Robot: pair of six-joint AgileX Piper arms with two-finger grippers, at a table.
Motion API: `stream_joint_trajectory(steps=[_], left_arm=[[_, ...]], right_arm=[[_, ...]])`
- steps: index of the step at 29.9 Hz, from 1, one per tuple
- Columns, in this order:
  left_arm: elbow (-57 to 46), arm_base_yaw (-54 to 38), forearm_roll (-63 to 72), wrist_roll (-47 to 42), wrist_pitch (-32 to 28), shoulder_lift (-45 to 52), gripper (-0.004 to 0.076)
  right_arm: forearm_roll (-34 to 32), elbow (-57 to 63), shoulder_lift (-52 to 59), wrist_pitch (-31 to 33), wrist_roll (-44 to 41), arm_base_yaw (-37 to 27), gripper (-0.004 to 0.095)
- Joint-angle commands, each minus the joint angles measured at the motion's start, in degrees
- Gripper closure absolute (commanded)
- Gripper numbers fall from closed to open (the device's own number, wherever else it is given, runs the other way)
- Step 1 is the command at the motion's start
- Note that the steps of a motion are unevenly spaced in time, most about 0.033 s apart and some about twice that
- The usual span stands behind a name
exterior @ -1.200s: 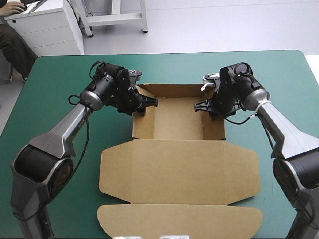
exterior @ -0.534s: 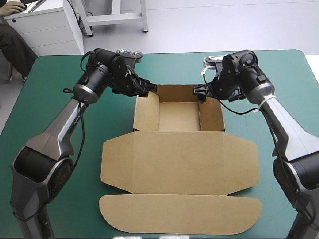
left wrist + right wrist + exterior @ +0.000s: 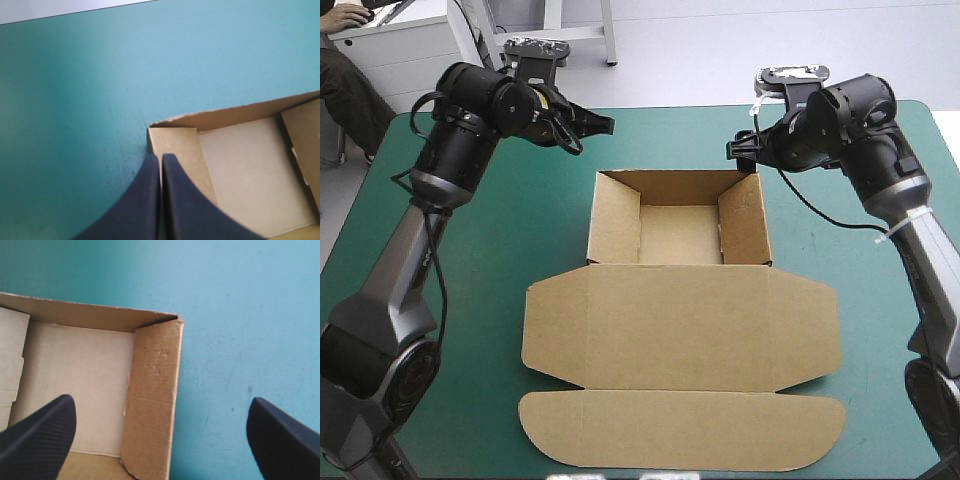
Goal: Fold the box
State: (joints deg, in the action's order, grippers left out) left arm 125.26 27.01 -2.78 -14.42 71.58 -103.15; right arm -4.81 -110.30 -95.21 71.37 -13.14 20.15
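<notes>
The left fingers (image 3: 155, 172) are pressed tight together and hold nothing. The right fingers (image 3: 737, 150) stand wide apart and hold nothing too. Both hang in the air over the far end of the box (image 3: 620, 320) and do not touch it. In the high view the box lies at about 5 o'clock from the left fingers and at about 7 o'clock from the right fingers. The right fingers look a little nearer, just by the far right corner of the tray (image 3: 612, 222). The left fingers sit a bit farther out, past its far left corner. The box rests in the middle of the bench (image 3: 480, 380). Its tray is at the 12 o'clock end, with four walls standing up. The lid (image 3: 720, 330) lies flat toward 6 o'clock, and its long side runs from 9 to 3 o'clock. Past the lid is a thin flap (image 3: 680, 445) with round corners. I think the next move must reach toward 6 o'clock for the lid, which is well apart from both pairs of fingers. The box is brown board, stiff and dull, with sharp fold lines and rough cut edges. The right wall (image 3: 152, 405) has a small dent mark. The teal-green cover (image 3: 250, 315) looks smooth and flat.
</notes>
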Motion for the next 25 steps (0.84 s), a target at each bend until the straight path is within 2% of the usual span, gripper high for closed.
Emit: stream_joint_trajectory(steps=[1,6,13,20,25], left_arm=[[-2.0,0.2,0.6,1.6,2.1,8.3,0.0734],[-12.6,0.2,-2.8,3.6,2.0,17.8,0.0734],[-33.5,0.2,-5.9,5.7,2.0,33.0,0.0734],[-53.3,0.2,-8.8,3.9,1.0,44.5,0.0734],[-66.5,0.2,-8.4,2.7,-4.5,53.4,0.0734]], right_arm=[[-0.6,-1.8,5.6,0.5,1.1,0.0,0.0055],[-0.3,-1.8,9.7,0.5,2.7,0.0,0.0054],[-1.0,-0.3,10.2,0.5,2.7,0.0,0.0054],[-2.5,3.4,1.7,-0.4,2.8,0.0,0.0054],[-0.2,3.4,-4.8,0.5,2.6,-0.6,0.0054]])
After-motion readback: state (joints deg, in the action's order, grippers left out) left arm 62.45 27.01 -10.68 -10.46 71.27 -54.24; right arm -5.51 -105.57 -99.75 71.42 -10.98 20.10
